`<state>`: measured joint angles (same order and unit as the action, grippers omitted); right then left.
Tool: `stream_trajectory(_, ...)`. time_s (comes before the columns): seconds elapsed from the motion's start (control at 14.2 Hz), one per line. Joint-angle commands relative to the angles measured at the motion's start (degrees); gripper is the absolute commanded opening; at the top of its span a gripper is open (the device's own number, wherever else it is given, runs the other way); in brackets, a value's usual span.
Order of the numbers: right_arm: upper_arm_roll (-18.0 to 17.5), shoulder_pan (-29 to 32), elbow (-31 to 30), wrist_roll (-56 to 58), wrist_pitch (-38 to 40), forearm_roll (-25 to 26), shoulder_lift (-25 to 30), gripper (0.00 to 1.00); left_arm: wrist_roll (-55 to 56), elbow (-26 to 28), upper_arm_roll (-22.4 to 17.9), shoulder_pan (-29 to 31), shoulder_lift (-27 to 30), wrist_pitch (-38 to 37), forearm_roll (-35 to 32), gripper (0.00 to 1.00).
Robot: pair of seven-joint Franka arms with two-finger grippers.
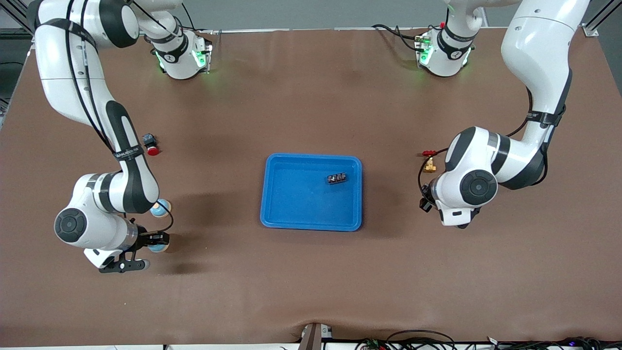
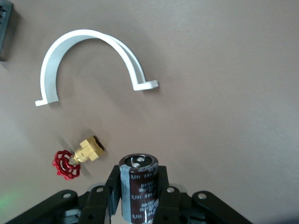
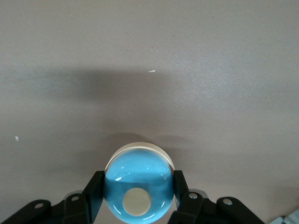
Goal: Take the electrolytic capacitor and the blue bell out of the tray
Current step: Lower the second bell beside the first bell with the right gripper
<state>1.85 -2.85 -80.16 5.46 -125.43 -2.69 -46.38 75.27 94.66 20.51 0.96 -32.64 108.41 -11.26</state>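
My left gripper (image 2: 138,198) is shut on a dark brown capacitor (image 2: 138,179) with a grey stripe and a metal top, held upright between the fingers. In the front view this gripper (image 1: 426,200) is mostly hidden under its wrist, at the left arm's end of the table beside the blue tray (image 1: 277,194). My right gripper (image 3: 138,198) is shut on a glossy blue dome bell (image 3: 138,182) with a cream button on top. In the front view it (image 1: 156,241) holds the bell (image 1: 159,248) low at the right arm's end of the table.
A small black part (image 1: 337,178) lies in the tray. A brass valve with a red handle (image 2: 77,157) and a white pipe clamp (image 2: 88,56) lie by the left gripper. A second blue round thing (image 1: 159,208) and a red-tipped button (image 1: 151,145) lie by the right arm.
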Motion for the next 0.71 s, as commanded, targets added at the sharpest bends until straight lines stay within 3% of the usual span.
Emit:
stream_trajectory(0.0, -0.8, 2.5, -2.7, 4.4, -1.0, -0.9, 2.1, 0.0, -0.6, 4.4, 0.2, 1.9, 1.1, 0.9, -2.4, 0.0)
stream_trajectory(0.64, -1.1, 4.2, -10.5, 7.0, -9.7, -1.1, 3.3, 0.0, -0.5, 12.4, 0.1, 7.4, -0.1, 8.8, -9.5, 0.0)
